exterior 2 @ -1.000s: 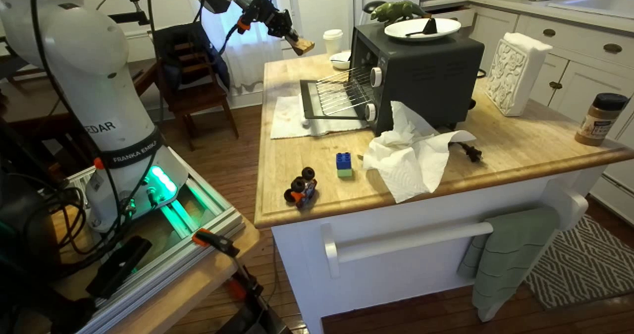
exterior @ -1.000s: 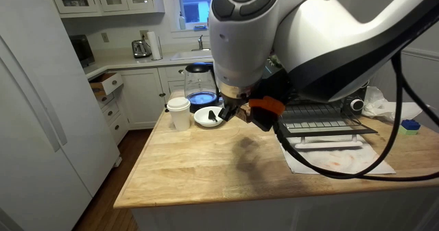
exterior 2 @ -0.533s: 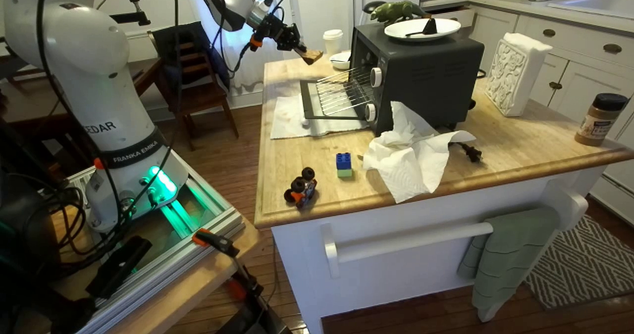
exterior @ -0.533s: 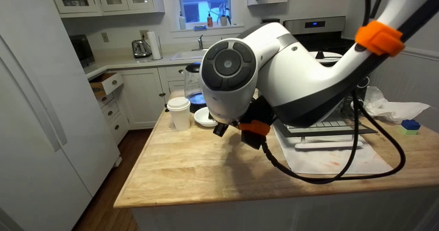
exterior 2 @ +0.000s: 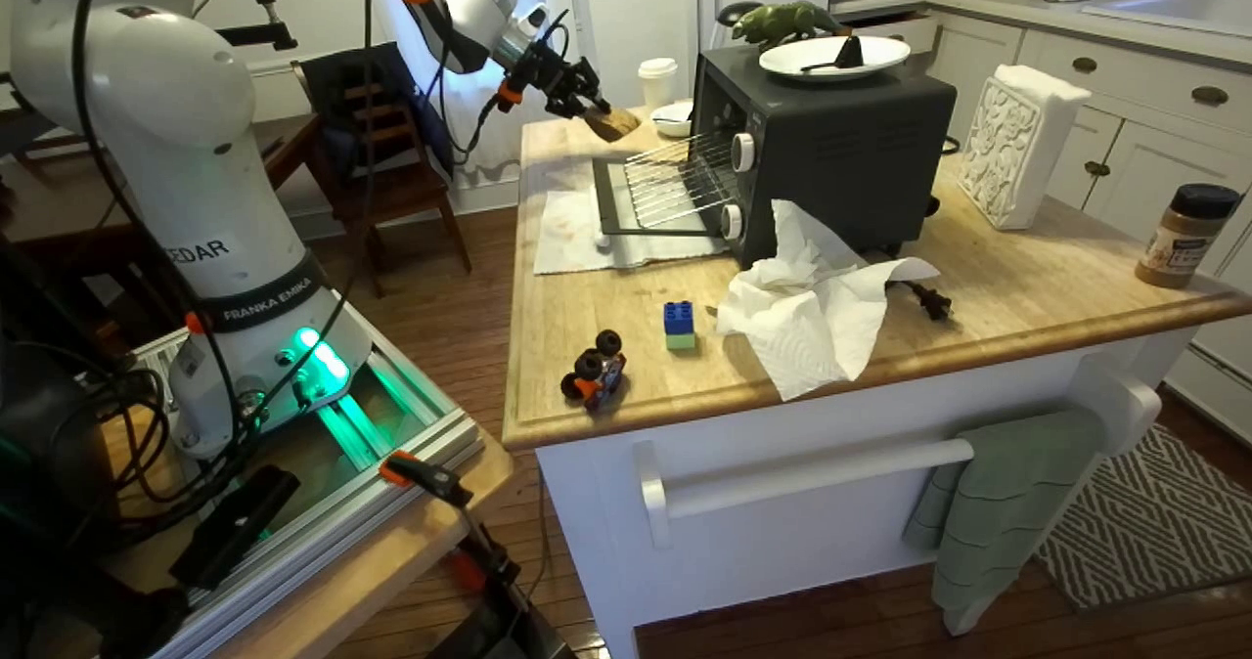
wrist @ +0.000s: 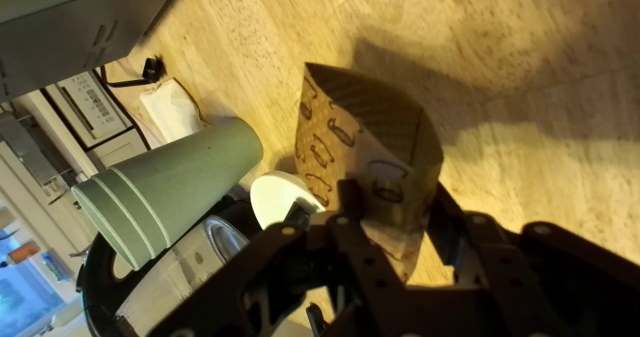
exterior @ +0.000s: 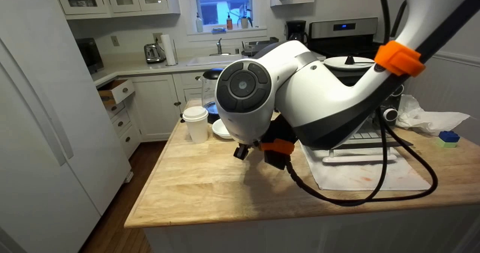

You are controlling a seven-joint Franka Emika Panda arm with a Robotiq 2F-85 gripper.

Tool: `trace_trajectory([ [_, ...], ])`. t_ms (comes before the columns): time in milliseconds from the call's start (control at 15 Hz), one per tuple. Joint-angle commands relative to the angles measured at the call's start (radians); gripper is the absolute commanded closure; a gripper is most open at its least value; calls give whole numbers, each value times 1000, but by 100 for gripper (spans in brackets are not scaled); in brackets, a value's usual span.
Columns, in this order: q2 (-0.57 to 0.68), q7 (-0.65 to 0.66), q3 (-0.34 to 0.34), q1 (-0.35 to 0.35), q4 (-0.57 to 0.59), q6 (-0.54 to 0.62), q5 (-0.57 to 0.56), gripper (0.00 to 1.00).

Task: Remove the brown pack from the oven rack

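The brown pack (wrist: 390,152) hangs below my gripper (wrist: 395,199) with its mouth gaping; its upper end lies between the fingers. The fingers stand apart, one (wrist: 350,197) against the pack's face; I cannot tell how firmly they touch it. In an exterior view the pack (exterior 2: 613,123) shows just beyond the gripper (exterior 2: 581,102), low over the counter near the white bowl; it is hidden in the exterior view where the arm covers it. The oven rack (exterior 2: 675,185) is pulled partly out of the black toaster oven (exterior 2: 841,151), to the side of the pack, with nothing seen on it.
A white cup (exterior: 195,125), a white bowl (exterior 2: 673,119) and a glass kettle (exterior: 210,95) stand by the gripper. The oven's open door lies over a paper towel (exterior: 367,178). A plate (exterior 2: 831,58) and a green dinosaur (exterior 2: 787,21) sit on the oven. Cables loop below the arm.
The arm has come down toward the counter with the pack, slowing lately. The fingers look more spread than half a second ago, and the pack looks fuller.
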Motion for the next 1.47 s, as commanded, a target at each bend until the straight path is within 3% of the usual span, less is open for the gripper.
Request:
trace_trajectory([
  [0,-62,-121,32,-30,-33,4,155,30],
  [200,-113,-287,50,-51,-60,9,341,8],
  [333,-139,-372,46,-57,-60,-6,477,0],
  [400,-151,-420,78,-101,-60,-12,557,0],
  [800,-235,-719,51,-239,-70,-14,1047,0],
  [1133,-323,-1005,104,-433,-131,-55,1438,0],
  [1200,-354,-1050,99,-454,-160,-62,1502,0],
  [1267,-395,-1092,23,-406,-200,-52,1566,0],
  [1400,-479,-1145,-16,-404,-281,-37,1633,0],
])
